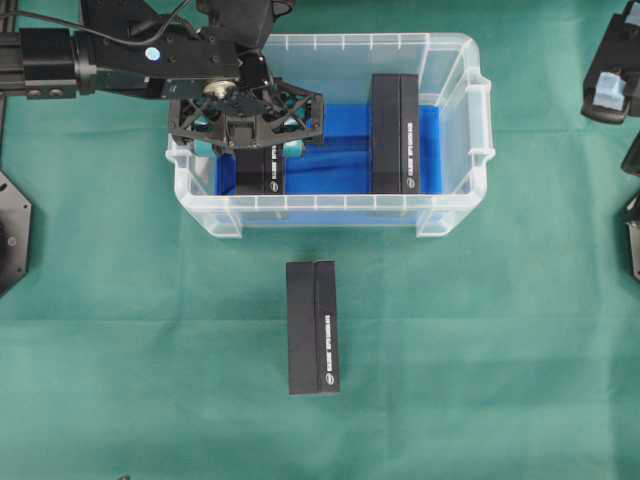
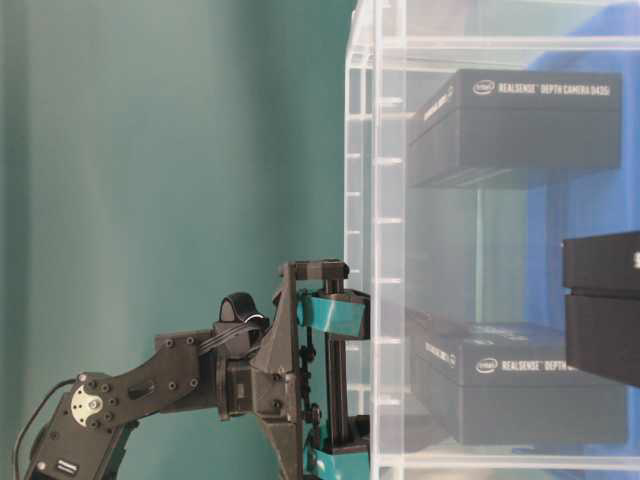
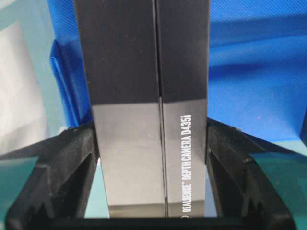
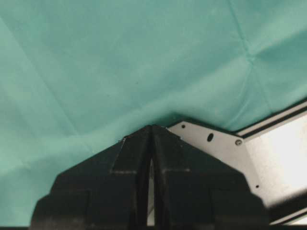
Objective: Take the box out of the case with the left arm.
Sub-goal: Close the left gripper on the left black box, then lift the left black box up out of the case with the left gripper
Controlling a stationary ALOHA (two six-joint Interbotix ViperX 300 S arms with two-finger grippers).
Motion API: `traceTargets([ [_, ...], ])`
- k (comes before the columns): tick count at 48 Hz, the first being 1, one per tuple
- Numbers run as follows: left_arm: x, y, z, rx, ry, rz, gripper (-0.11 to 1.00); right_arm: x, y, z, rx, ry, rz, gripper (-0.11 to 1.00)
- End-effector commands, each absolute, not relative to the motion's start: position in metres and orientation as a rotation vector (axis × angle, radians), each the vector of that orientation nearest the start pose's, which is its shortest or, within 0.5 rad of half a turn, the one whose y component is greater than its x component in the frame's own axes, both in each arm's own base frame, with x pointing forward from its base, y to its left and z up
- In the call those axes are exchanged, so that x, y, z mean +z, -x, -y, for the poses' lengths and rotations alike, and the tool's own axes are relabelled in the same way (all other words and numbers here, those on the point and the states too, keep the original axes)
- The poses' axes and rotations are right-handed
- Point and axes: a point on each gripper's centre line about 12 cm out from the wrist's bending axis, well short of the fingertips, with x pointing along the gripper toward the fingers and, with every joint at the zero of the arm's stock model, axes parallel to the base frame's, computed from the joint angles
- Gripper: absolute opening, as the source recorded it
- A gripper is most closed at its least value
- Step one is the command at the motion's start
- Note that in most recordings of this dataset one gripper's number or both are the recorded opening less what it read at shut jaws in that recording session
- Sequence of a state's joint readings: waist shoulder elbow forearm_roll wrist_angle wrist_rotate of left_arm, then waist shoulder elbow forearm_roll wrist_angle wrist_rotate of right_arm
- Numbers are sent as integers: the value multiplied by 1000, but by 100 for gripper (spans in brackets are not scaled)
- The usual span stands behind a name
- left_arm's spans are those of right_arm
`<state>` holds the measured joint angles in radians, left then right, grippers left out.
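Observation:
The case (image 1: 330,203) is a clear tub lined with blue cloth, standing at the upper middle of the green table. On its left side lies a black box (image 1: 262,172), and my left gripper (image 1: 250,148) reaches down into the tub and is shut on it. In the left wrist view both black fingers (image 3: 72,153) press against the long sides of the box (image 3: 144,96), which reads "RealSense Depth Camera D435i". The table-level view shows a teal pad (image 2: 335,315) beside the case wall (image 2: 360,200). My right gripper (image 4: 152,132) is shut on nothing, parked at the far right.
A second black box (image 1: 395,132) lies on the right side of the case. A third black box (image 1: 312,327) lies on the green cloth in front of it. The right arm (image 1: 612,85) rests at the right edge, over a metal plate (image 4: 211,143).

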<state>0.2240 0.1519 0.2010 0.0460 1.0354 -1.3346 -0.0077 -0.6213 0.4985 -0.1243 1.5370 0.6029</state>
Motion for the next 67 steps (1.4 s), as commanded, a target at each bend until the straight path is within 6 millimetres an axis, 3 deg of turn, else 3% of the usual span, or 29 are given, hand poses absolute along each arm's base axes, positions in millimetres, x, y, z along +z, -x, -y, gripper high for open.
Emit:
traceTargets([
  [1,195,-402,-90,1073,1210,-1020,61,330,-190,16,-524,-415,-1315,0],
  [7,203,-400,-89,1069,1213,-1015,61,330,-190,16,-524,-415,-1315,0],
  [14,226,-395,-87,1076,1217,-1022,61,331,-190,16,-523,-415,-1313,0],
  [31,307,-386,-84,1045,1223,-977,61,331,-190,16,-524,-414,-1311,0],
  [43,367,-361,-80,1035,1232,-944,61,330,-190,16,-524,-414,-1311,0],
  [49,389,-353,-78,1030,1237,-935,61,331,-190,16,-523,-414,-1310,0],
  [57,403,-350,-78,1021,1238,-923,61,331,-190,16,-525,-416,-1311,0],
  [67,404,-350,-78,1024,1237,-927,61,330,-190,16,-527,-416,-1314,0],
])
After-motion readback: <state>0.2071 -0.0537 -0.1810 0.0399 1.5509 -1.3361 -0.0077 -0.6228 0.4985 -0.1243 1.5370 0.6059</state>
